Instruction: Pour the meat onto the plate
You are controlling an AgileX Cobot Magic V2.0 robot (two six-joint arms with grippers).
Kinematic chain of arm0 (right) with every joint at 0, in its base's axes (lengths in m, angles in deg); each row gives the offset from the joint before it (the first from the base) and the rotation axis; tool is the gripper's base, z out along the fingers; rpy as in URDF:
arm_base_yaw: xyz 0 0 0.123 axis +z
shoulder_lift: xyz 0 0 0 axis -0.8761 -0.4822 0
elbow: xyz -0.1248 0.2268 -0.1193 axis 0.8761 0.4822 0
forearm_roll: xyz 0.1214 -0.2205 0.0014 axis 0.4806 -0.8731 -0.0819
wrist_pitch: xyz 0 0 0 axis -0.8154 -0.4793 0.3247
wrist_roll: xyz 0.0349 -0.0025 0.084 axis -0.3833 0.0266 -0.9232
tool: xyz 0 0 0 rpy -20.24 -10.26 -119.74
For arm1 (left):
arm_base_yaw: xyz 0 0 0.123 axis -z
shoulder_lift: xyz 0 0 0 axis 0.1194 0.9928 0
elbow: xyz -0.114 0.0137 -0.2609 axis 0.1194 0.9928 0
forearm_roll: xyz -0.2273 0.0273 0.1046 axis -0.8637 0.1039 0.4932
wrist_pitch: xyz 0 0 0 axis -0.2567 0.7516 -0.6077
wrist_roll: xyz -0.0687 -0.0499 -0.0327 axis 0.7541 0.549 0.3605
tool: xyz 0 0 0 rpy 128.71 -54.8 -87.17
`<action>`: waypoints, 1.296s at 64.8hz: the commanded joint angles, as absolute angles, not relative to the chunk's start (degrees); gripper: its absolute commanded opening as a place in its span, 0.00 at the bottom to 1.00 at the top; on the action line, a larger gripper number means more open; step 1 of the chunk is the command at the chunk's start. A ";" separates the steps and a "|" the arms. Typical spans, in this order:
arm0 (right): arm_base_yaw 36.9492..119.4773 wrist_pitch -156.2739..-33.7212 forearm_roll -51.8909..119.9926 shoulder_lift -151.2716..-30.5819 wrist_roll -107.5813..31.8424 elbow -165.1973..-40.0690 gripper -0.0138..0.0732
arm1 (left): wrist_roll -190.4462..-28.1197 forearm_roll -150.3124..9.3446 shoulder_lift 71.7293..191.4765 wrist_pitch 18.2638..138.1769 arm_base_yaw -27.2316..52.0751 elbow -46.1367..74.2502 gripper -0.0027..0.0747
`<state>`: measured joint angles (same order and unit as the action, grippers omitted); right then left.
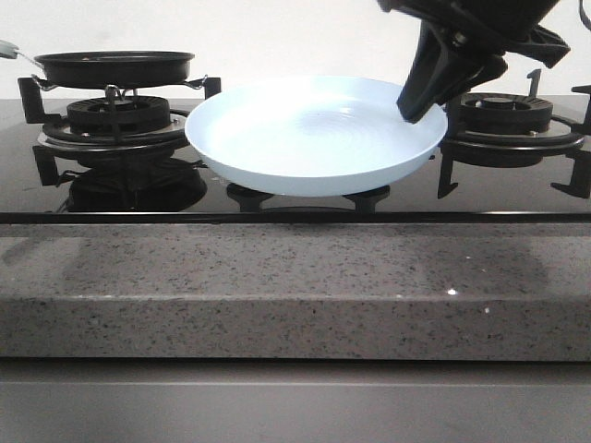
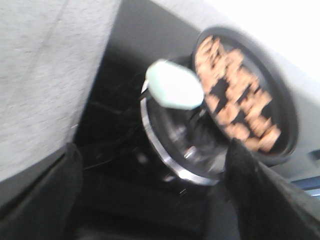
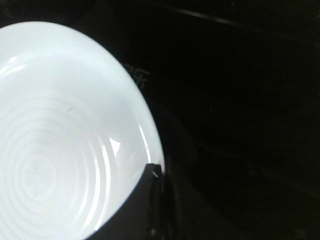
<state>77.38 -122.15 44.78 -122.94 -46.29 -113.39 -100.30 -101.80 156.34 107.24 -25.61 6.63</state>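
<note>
The pale blue-white plate (image 1: 314, 138) is over the middle of the black stove top, between the two burners. My right gripper (image 1: 414, 109) is shut on its right rim; in the right wrist view (image 3: 157, 172) one finger lies on the plate's (image 3: 60, 125) inner rim and the other is hidden in the dark. The meat (image 2: 235, 95), orange-brown chips, lies in the black pan (image 2: 285, 115), which rests on the left burner (image 1: 115, 66). My left gripper (image 2: 155, 200) is open and empty, short of the pan's pale green handle (image 2: 175, 85). It is out of the front view.
Black burner grates stand at the left (image 1: 115, 115) and the right (image 1: 503, 115) of the glass stove top. A speckled grey stone counter edge (image 1: 295, 286) runs along the front. A pale wall is behind the stove.
</note>
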 commanded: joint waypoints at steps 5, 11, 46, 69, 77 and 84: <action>77.25 -119.73 46.15 -120.49 -45.80 -114.66 0.09 | -101.97 -112.58 158.55 107.82 -25.83 2.43 0.79; 77.25 -119.73 46.15 -120.49 -45.80 -114.66 0.09 | -102.44 -116.63 160.83 107.95 -25.83 0.80 0.78; 77.25 -119.73 46.20 -120.49 -45.80 -114.66 0.09 | -104.23 -128.44 172.36 114.10 -25.72 -4.75 0.74; 77.25 -119.73 46.20 -120.49 -45.80 -114.66 0.09 | -106.79 -133.19 172.57 116.68 -25.72 -4.75 0.57; 77.25 -119.73 46.20 -120.49 -45.80 -114.66 0.09 | -106.79 -132.98 172.57 117.05 -25.72 -4.75 0.49; 77.25 -119.73 46.20 -120.49 -45.80 -114.66 0.09 | -106.79 -132.88 172.57 117.05 -25.72 -4.75 0.45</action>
